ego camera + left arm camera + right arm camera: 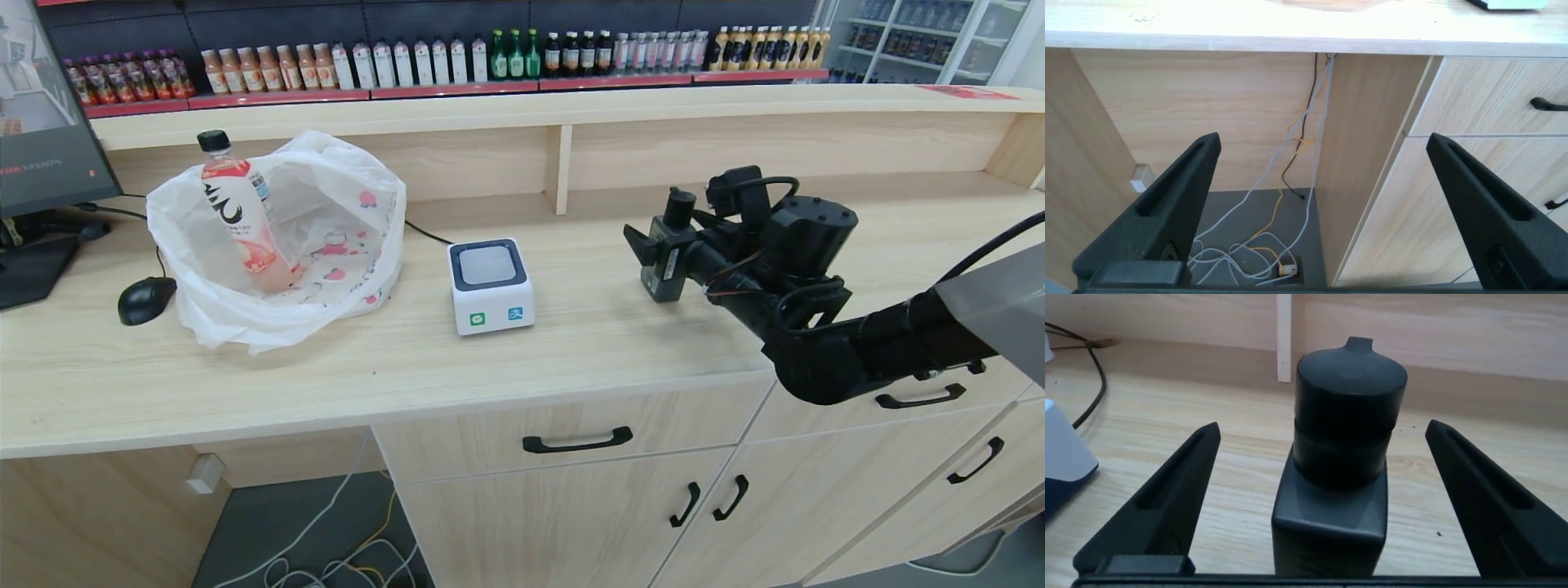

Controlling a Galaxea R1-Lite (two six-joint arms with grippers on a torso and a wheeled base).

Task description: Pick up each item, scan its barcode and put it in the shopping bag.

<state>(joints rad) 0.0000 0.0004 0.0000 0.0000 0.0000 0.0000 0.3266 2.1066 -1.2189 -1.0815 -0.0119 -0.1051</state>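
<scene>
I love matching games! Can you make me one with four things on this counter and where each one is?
Things:
1. pink drink bottle
2. scanner
3. black bottle
4. mouse

Places:
A. between the open fingers of the right gripper
B. standing in the shopping bag
C. on the counter, left of the bag
D. on the counter, right of the bag

Pairs: 1-B, 2-D, 3-A, 4-C

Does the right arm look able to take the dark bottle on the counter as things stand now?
Probably yes. The right gripper is open, with its fingers on either side of the dark bottle, which stands upright on the counter. Nothing else appears between the fingers and the bottle.
</scene>
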